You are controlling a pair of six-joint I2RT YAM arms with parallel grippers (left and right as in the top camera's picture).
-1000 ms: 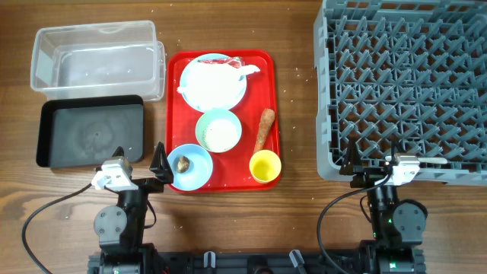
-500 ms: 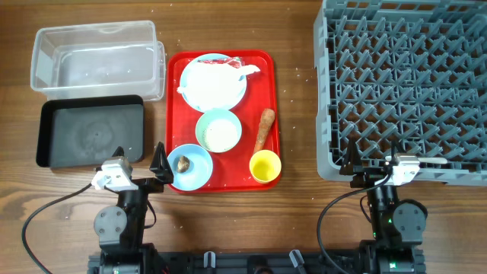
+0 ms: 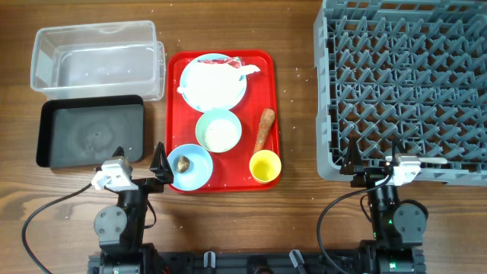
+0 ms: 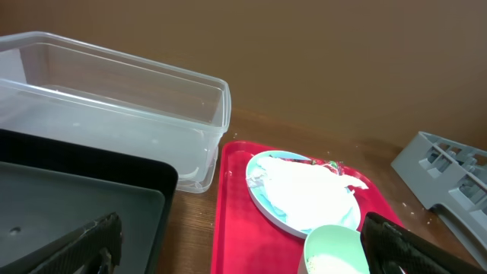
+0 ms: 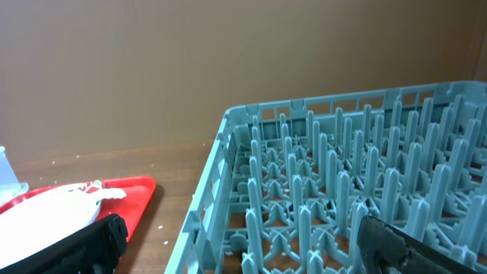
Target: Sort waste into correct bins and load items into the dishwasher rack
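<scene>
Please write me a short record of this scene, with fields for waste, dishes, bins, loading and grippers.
waste: crumpled paper and red wrapper on plate; rice in middle bowl; brown scrap in lower bowl; carrot piece on red tray
dishes: plate, both bowls, yellow cup, all on red tray
bins: clear tub and black tray, nothing inside
loading: dishwasher rack empty
grippers: left gripper and right gripper open, holding nothing

**Overhead view:** looks straight down on the table [image 3: 297,122] from far enough to take in the tub [image 3: 95,57], black tray [image 3: 90,131], red tray [image 3: 173,114] and most of the rack [image 3: 403,84].
**Left wrist view:** set low at the near edge, left of centre. It faces the far edge, close to the black tray and tub.
**Right wrist view:** set low toward the near right corner, facing likewise, close upon the rack.
**Shared by both wrist views:** the red tray's far end and the rack's left side.
</scene>
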